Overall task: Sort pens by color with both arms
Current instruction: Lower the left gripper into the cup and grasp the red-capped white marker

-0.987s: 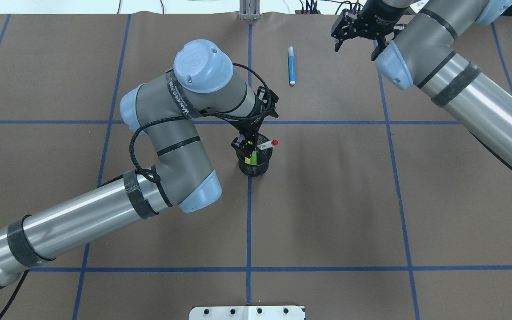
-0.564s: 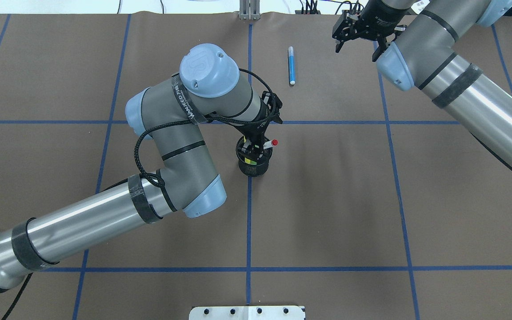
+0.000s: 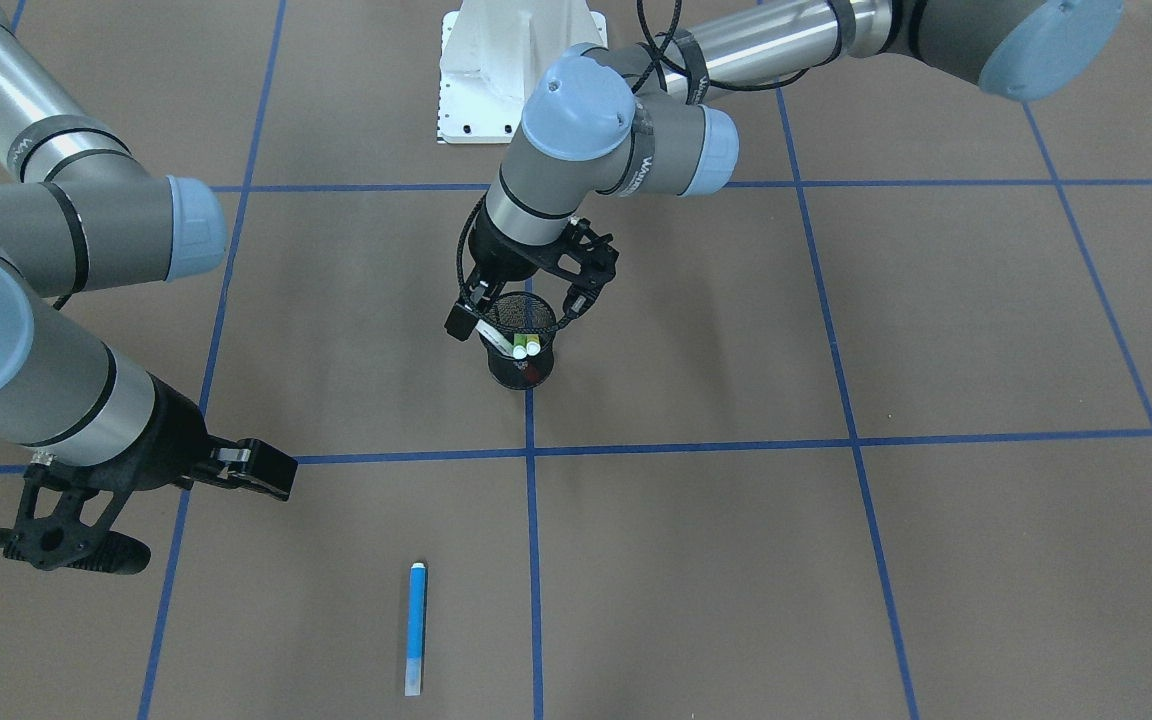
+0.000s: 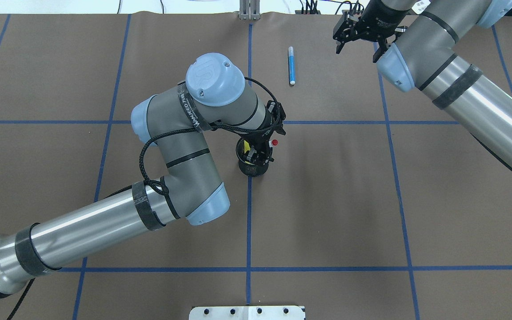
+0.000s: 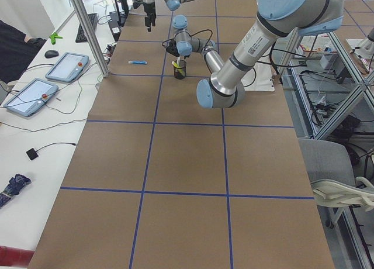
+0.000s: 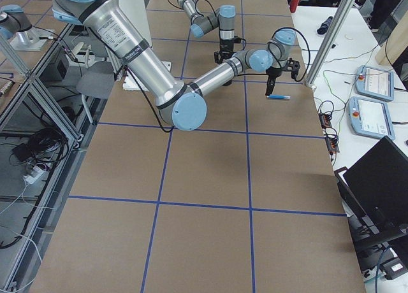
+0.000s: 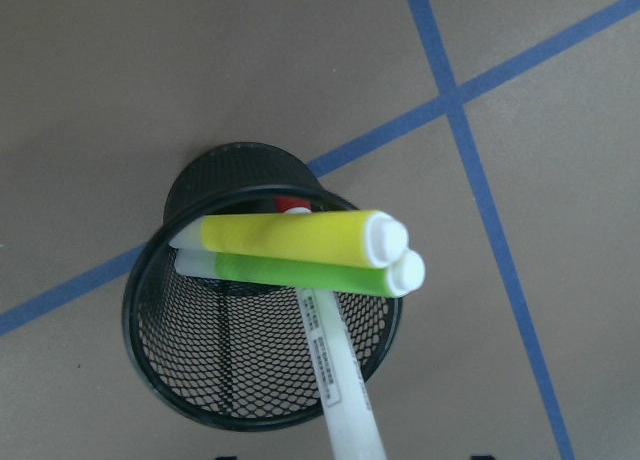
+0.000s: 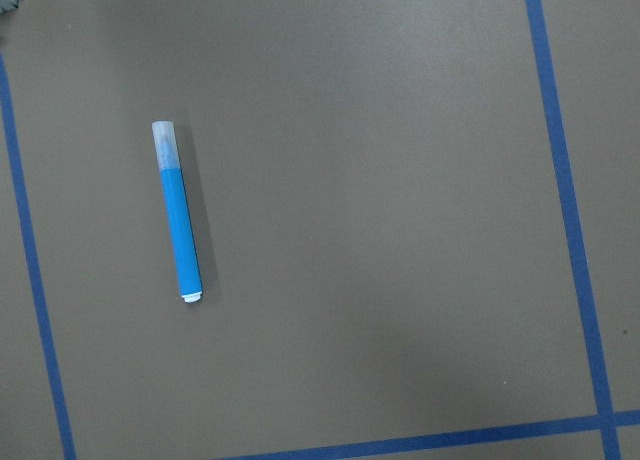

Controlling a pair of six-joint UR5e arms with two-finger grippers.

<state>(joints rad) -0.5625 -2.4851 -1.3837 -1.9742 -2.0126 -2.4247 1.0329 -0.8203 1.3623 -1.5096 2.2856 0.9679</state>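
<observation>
A black mesh cup (image 4: 254, 168) stands at the table's middle; it also shows in the front view (image 3: 519, 372). It holds the yellow pen (image 7: 290, 238), the green pen (image 7: 300, 272) and the white pen with a red cap (image 7: 340, 385), which leans out with its cap down (image 4: 274, 142). My left gripper (image 3: 518, 312) is open just above the cup, its fingers on either side of the rim, with the white pen between them. The blue pen (image 4: 291, 66) lies flat on the far side, also seen in the right wrist view (image 8: 180, 220). My right gripper (image 4: 356, 42) is open and empty, to the right of the blue pen.
Blue tape lines (image 4: 249, 222) divide the brown table cover into squares. The white pedestal base (image 3: 496, 70) is at the robot's edge. A side bench with tablets (image 5: 35, 93) runs along the far edge.
My left arm has shifted only a little, its gripper still over the cup and starting to close. The right gripper has barely moved.
</observation>
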